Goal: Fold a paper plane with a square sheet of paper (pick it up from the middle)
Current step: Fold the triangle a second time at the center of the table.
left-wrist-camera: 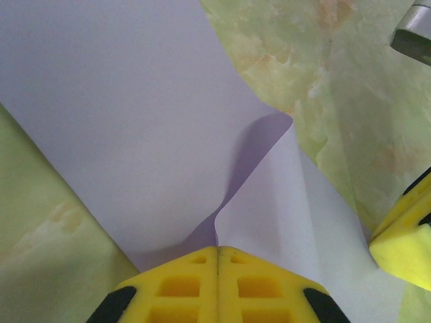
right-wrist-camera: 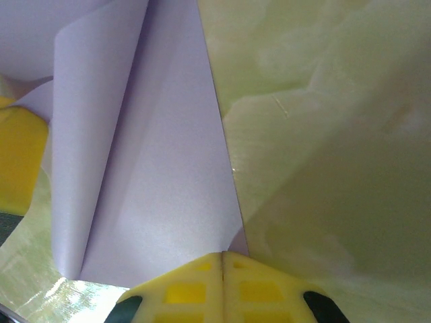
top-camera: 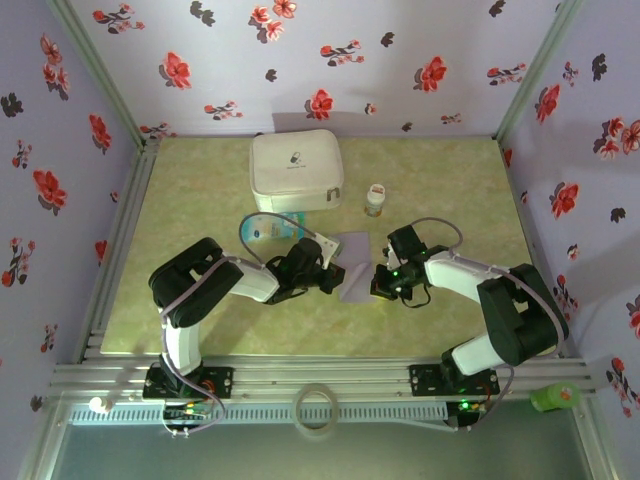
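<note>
The square sheet of paper (top-camera: 354, 268) is lavender and lies partly folded on the green table between my two grippers. In the left wrist view the sheet (left-wrist-camera: 121, 114) has one flap curling up, and its edge runs into the closed seam of my left gripper (left-wrist-camera: 217, 252). My left gripper (top-camera: 334, 273) is at the sheet's left side. My right gripper (top-camera: 379, 281) is at its right side. In the right wrist view a flap of the sheet (right-wrist-camera: 161, 182) stands folded over, and my right gripper (right-wrist-camera: 223, 256) is shut on its near corner.
A white zip case (top-camera: 295, 170) sits at the back of the table, with a small jar (top-camera: 375, 200) to its right. A teal-and-white packet (top-camera: 268, 228) lies behind my left arm. A tape roll (top-camera: 315, 410) rests on the front rail.
</note>
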Tool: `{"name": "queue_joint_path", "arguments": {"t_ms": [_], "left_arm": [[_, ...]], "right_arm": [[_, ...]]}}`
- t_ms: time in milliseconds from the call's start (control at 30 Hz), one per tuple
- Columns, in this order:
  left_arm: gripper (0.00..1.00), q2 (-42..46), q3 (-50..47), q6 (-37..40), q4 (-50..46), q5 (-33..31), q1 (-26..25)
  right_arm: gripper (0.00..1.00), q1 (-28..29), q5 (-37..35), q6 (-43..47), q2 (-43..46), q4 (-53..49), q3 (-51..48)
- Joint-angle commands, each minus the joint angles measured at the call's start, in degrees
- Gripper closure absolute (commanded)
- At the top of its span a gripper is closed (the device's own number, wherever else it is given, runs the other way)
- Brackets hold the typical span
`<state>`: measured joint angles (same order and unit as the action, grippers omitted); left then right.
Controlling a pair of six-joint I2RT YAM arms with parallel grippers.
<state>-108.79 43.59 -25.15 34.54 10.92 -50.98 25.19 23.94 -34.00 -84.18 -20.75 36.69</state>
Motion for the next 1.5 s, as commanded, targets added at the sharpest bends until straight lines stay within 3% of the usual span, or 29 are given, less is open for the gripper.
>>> {"name": "queue_joint_path", "arguments": {"t_ms": [0,900,1033,1233,1467], "left_arm": [[0.94,1.04,-0.96,-0.43,0.97,-1.43,0.62],[0.96,-0.81,-1.05,-0.87,1.06,-1.57,0.70],[0.97,-0.94,-1.49,-1.09,1.63,-1.54,0.71],[0.97,-1.00,-1.36,-1.04,1.40,-1.43,0.71],[0.97,-1.04,-1.20,-1.04,1.26,-1.21,0.75]], "right_arm": [[1.00,0.02,-3.21,0.90,-1.27,-2.63,-0.04],[1.00,-0.03,-3.03,0.65,-0.98,-2.57,0.52],[0.96,-0.29,-2.08,-0.23,0.61,-1.59,0.92],[0.92,-1.83,3.37,-7.92,5.42,7.96,-1.04],[1.00,-1.99,8.89,-21.92,4.09,25.93,-4.79]]}}
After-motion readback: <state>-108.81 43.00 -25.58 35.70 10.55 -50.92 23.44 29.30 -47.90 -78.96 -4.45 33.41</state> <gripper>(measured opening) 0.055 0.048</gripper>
